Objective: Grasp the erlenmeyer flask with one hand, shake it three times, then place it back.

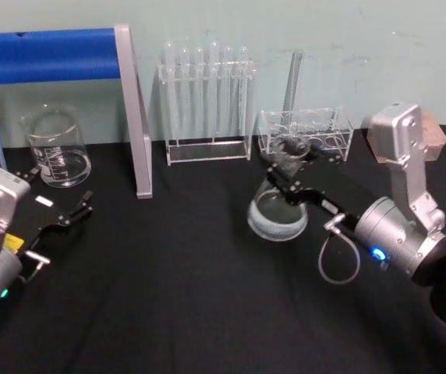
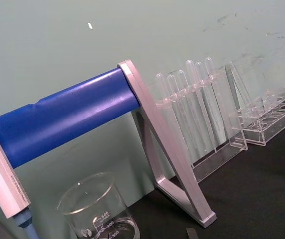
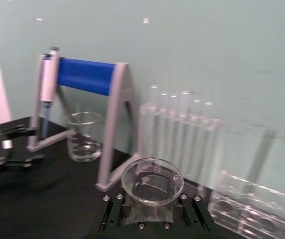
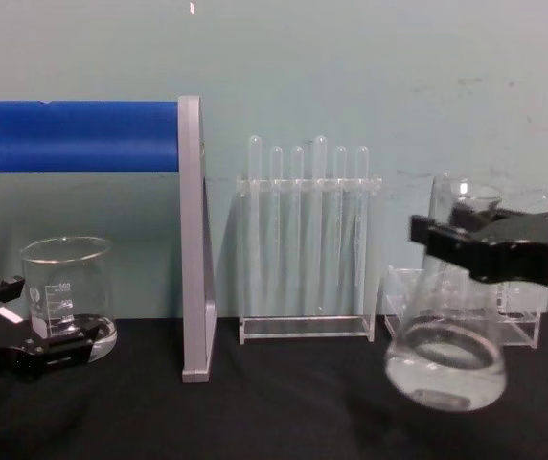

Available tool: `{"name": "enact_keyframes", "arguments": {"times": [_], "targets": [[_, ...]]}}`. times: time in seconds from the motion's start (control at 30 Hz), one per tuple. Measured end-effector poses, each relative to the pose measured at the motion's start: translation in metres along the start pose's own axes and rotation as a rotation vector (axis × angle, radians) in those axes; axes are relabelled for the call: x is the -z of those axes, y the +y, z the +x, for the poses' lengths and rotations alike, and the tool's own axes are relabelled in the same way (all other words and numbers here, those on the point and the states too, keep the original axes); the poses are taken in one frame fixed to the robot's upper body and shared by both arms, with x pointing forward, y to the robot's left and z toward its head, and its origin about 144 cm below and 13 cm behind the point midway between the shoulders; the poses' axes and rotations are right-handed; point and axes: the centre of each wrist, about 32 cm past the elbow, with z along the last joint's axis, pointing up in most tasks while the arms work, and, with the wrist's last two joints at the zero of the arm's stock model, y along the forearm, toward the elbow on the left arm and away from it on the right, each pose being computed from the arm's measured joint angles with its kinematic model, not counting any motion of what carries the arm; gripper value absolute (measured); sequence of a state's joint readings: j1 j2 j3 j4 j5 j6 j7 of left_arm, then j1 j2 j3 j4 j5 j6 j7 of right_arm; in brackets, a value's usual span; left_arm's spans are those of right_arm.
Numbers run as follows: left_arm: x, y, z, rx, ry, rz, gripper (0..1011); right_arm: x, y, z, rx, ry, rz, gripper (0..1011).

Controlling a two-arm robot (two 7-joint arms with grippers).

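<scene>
Though tilted, erlenmeyer flask (image 4: 435, 331) with clear liquid (image 4: 445, 381).

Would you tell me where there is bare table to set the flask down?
The table is barest in the middle, bordered by the left claw, the stand, the test-tube rack and the erlenmeyer flask held in the right claw. Crowded along the wall and around the beaker.

Clear conical erlenmeyer flask (image 4: 445, 369), tilted, neck between the fingers (image 4: 490, 251) of the right gripper (image 1: 287, 181)
</scene>
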State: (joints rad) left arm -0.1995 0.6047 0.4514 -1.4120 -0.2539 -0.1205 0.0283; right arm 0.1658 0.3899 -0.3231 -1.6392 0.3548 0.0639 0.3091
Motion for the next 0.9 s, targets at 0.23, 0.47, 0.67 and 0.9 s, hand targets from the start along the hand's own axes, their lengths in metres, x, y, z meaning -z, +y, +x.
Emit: {"name": "enact_keyframes", "arguments": {"times": [0.23,0.47,0.67,0.9], "targets": [[0.0,0.0,0.0,0.0,0.0,0.0,1001,0.0,0.0,0.016,0.081,-0.006,-0.001,453],[0.0,0.0,0.0,0.0,0.0,0.0,1001,0.001,-0.002,0.03,0.15,-0.011,0.0,453],[0.0,0.0,0.0,0.0,0.0,0.0,1001,0.002,-0.003,0.035,0.178,-0.013,-0.001,453],[0.0,0.0,0.0,0.0,0.0,0.0,1001,0.002,-0.002,0.035,0.182,-0.013,-0.006,453]]}}
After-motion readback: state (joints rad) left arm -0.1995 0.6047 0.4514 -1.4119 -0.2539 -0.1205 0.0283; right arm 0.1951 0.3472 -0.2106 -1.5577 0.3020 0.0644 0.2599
